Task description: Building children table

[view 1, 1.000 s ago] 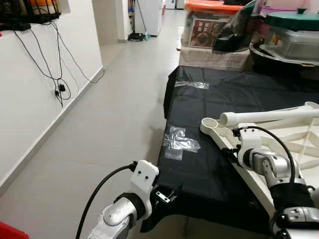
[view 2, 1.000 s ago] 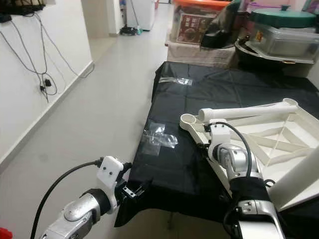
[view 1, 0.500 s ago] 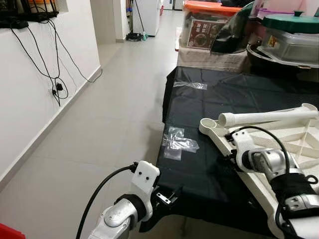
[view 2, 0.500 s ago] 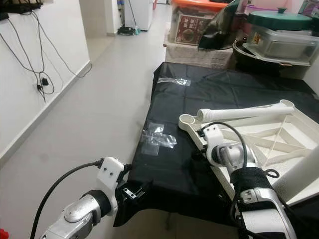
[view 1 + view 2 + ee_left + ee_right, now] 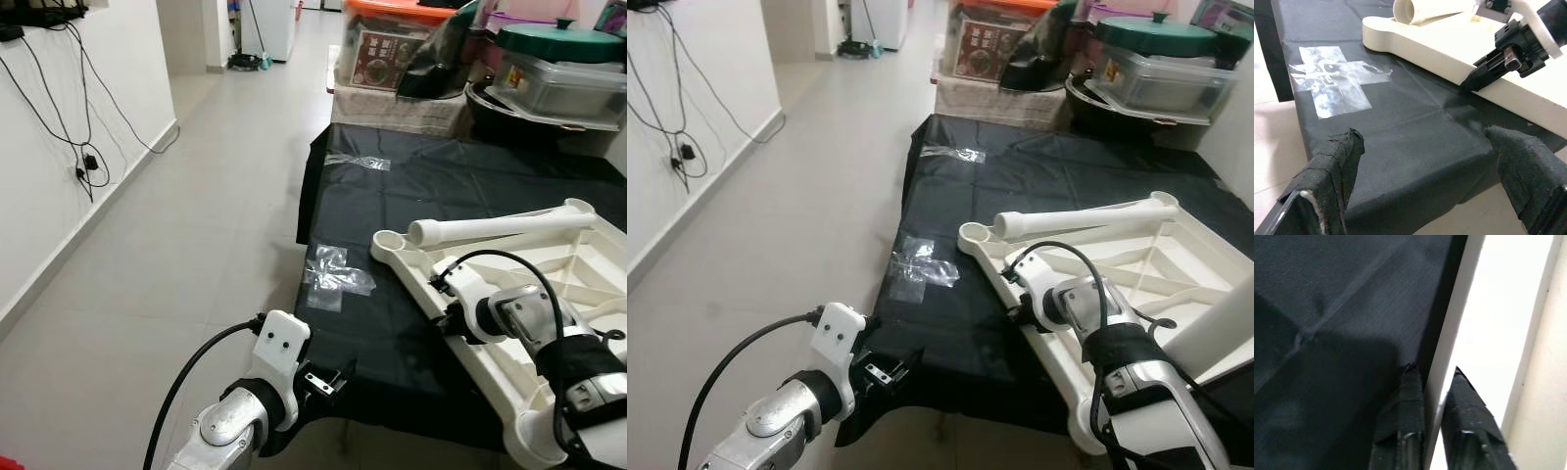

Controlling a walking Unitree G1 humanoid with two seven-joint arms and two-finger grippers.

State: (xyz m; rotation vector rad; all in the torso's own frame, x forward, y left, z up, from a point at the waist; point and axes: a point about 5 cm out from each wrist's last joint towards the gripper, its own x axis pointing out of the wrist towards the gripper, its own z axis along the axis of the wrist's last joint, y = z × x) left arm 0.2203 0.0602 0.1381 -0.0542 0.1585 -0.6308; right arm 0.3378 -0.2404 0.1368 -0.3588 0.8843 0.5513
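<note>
upturned white plastic table top (image 5: 549,294) on the black cloth (image 5: 431,196), its ribbed underside up, a round leg (image 5: 500,228) lying across it. right gripper (image 5: 1432,382) pinching the top's thin near rim. left gripper (image 5: 1420,161) spread wide, empty, off the cloth's near edge by a shiny tape cross (image 5: 1332,81).

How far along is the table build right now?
Early. The white tabletop lies upside down on the black cloth, one loose leg resting across it. The right gripper pinches the tabletop's rim; the left gripper hovers open nearby. One leg already stands in a corner; seating the others remains.
</note>
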